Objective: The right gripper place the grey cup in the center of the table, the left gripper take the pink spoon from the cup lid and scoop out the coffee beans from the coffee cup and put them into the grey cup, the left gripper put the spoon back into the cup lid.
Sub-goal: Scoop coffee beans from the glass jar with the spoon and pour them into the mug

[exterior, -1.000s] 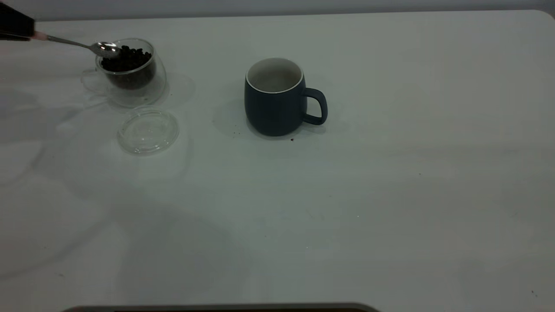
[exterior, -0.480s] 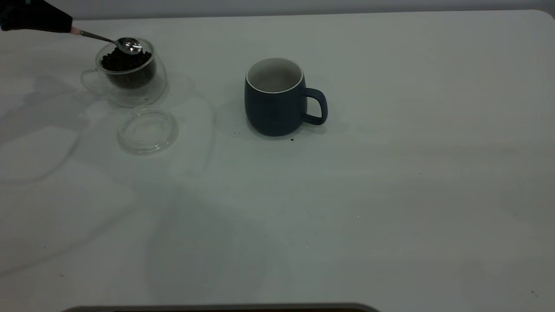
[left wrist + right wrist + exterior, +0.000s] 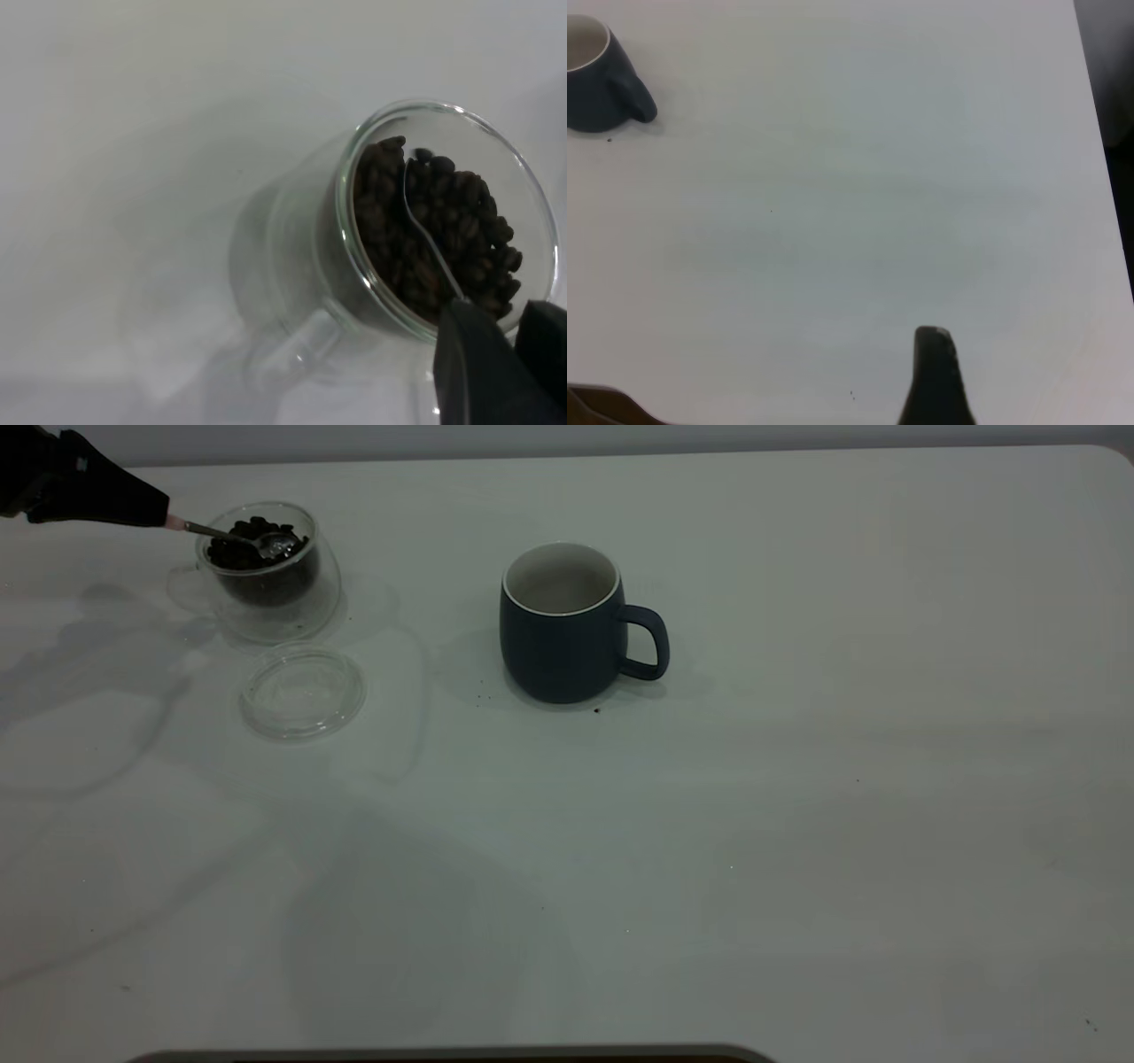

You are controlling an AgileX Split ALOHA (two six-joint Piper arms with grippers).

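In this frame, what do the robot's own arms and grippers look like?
The left gripper is matte black and tapers to a pointed tip, with two dark fingers visible. The right gripper shows only one black rounded finger. No cables or markings are visible.

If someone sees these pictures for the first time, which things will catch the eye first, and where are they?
The grey cup stands alone near the middle of the white table, dark against it. At the far left, the left claw holds the pink spoon with its bowl dipped into the coffee beans in the coffee cup. The cup lid lies just in front, bare.
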